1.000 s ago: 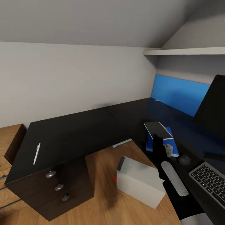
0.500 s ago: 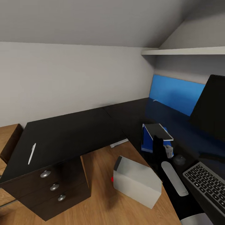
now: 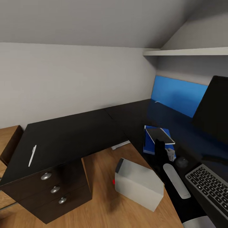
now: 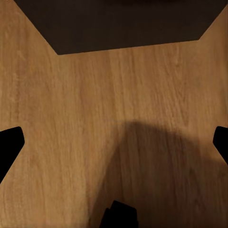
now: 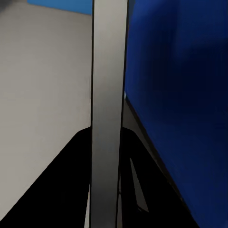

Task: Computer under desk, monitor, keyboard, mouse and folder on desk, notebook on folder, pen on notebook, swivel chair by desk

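Meanwhile my right fingers (image 3: 161, 143) pinched the notebook (image 3: 160, 135), holding it just above the blue folder (image 3: 148, 141) on the black bench (image 3: 72, 133). My left fingers (image 4: 114, 142) were spread wide over wooden floor (image 4: 95, 118). The computer (image 3: 139, 183) sat on the floor beside the bench, the keyboard (image 3: 209, 185) and monitor (image 3: 213, 110) on it.

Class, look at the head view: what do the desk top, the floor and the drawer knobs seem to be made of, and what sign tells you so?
Desk top: looks like black laminate or painted board, smooth and slightly glossy.
Floor: apparently wood, warm brown with visible plank grain.
Drawer knobs: probably metal, round and silver with a sheen.
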